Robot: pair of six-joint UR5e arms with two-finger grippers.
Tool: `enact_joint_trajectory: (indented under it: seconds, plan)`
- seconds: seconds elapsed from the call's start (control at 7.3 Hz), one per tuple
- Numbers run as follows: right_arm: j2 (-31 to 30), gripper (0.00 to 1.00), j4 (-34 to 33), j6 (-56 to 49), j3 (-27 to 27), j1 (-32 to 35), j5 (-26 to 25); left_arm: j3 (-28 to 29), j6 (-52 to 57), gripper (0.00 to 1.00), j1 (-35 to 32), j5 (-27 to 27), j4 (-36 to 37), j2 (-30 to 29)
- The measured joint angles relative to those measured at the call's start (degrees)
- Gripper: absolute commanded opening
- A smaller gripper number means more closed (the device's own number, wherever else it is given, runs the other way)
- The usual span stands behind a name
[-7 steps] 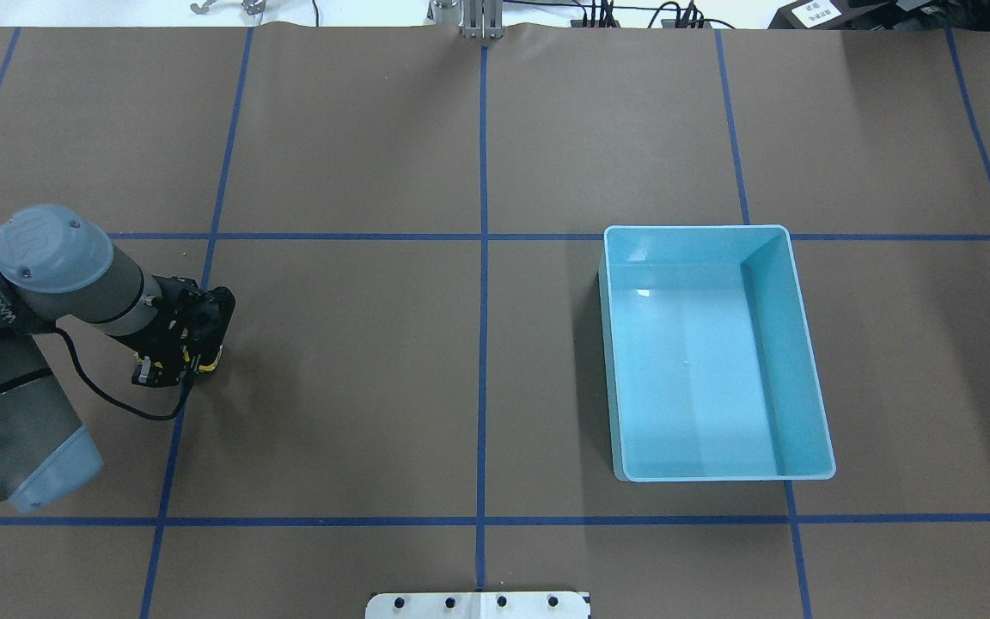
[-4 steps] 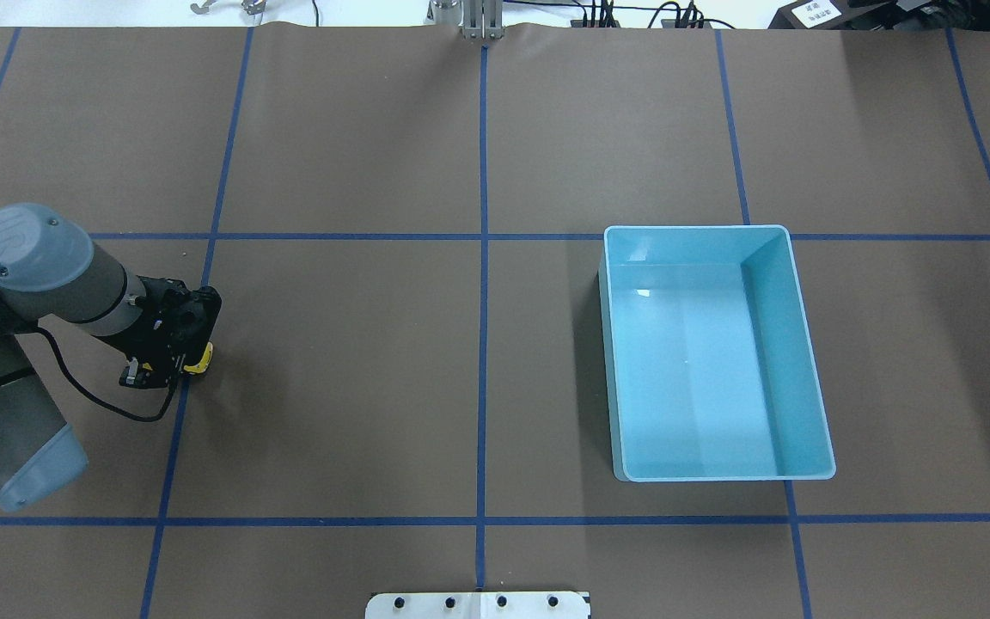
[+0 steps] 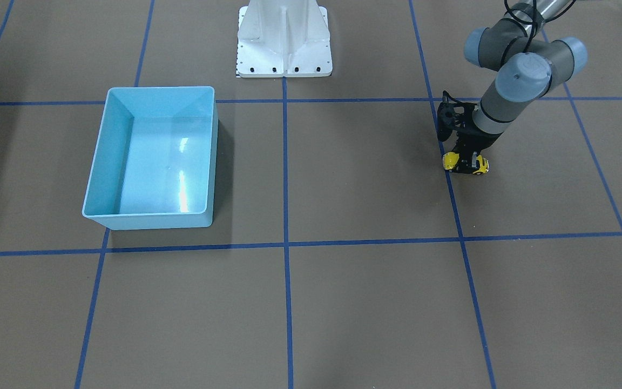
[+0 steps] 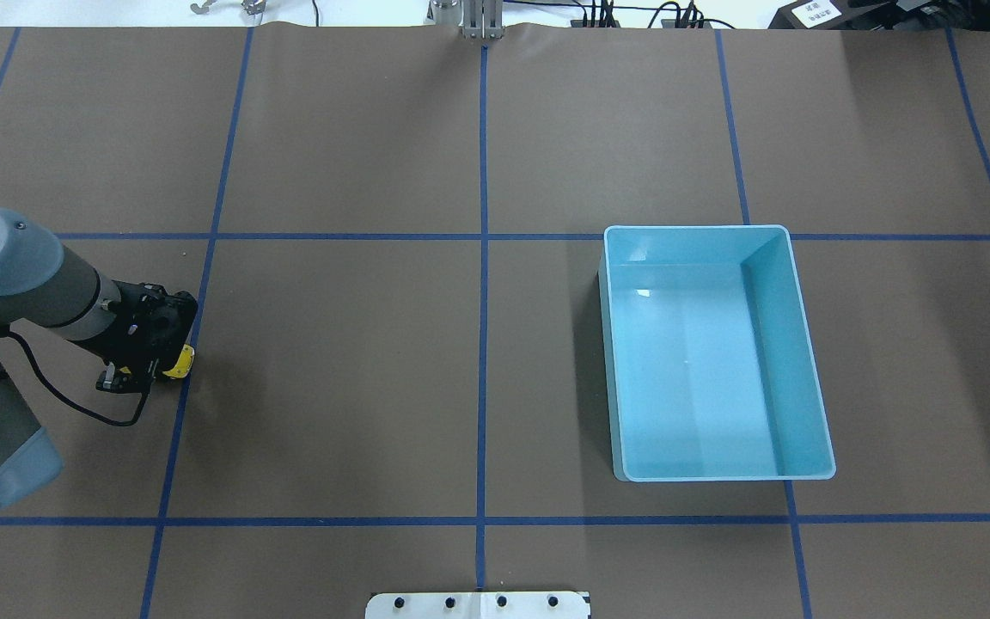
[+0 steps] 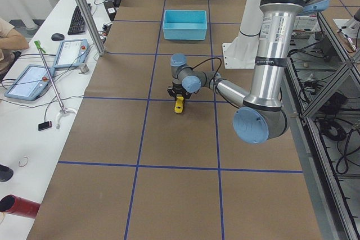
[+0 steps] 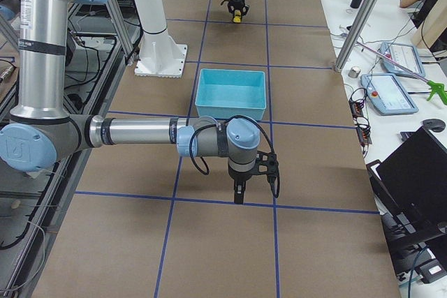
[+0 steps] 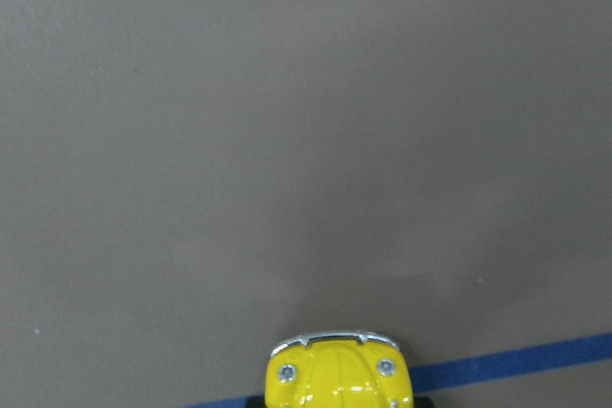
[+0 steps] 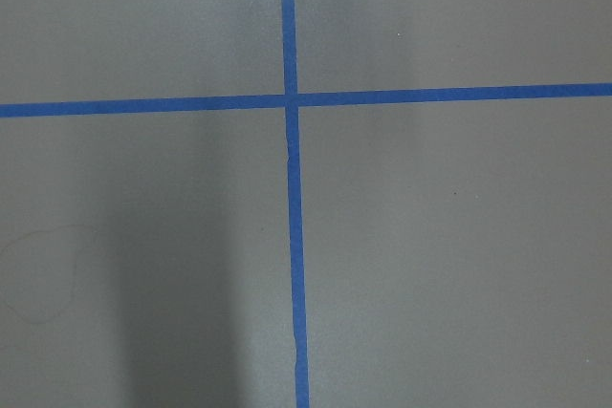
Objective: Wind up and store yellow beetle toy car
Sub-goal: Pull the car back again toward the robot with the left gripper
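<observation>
Contact — the left gripper (image 3: 466, 162) is clamped on the yellow beetle toy car (image 3: 451, 160), down at the table (image 3: 343, 178) over a blue tape line (image 3: 454, 205), yellow ends showing either side. How far the right gripper (image 6: 239, 196) stands open — cannot tell.

Most of the yellow beetle toy car (image 4: 179, 362) is hidden under the left end effector (image 4: 161, 368), with only a yellow sliver showing beside it from overhead and one bumpered end cut off by the wrist view's bottom edge, while the right end effector (image 6: 239, 197) is not seen clearly enough to judge its jaws.
</observation>
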Motion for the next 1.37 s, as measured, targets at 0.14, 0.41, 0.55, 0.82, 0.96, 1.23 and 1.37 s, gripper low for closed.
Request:
enact_joint_trajectory:
  seconds: [0.14,0.41,0.55,0.82,0.96,1.23,1.37]
  plan:
    - [0.0,1.0,0.01,0.0,0.0,0.0,0.0,0.03,0.54,0.06,-0.35,-0.22,-0.19,0.25]
    - [0.0,1.0,-0.03,0.0,0.0,0.0,-0.02,0.16,1.46,0.06,-0.98,-0.97,-0.47,0.64]
    - [0.0,1.0,-0.02,0.0,0.0,0.0,-0.04,0.28,1.78,0.06,-1.24,-1.19,-0.97,1.15]
    - [0.0,1.0,0.02,0.0,0.0,0.0,-0.03,0.55,2.13,0.06,-1.49,-1.62,-2.33,2.13]
    - [0.0,1.0,-0.01,0.0,0.0,0.0,-0.06,0.58,2.61,0.06,-1.75,-2.06,-2.89,2.84]
    - [0.0,1.0,-0.03,0.0,0.0,0.0,-0.03,0.73,3.6,0.06,-2.3,-2.92,-4.11,4.13]
    - [0.0,1.0,-0.04,0.02,0.0,0.0,-0.03,0.83,4.02,0.06,-2.54,-3.08,-4.96,4.77]
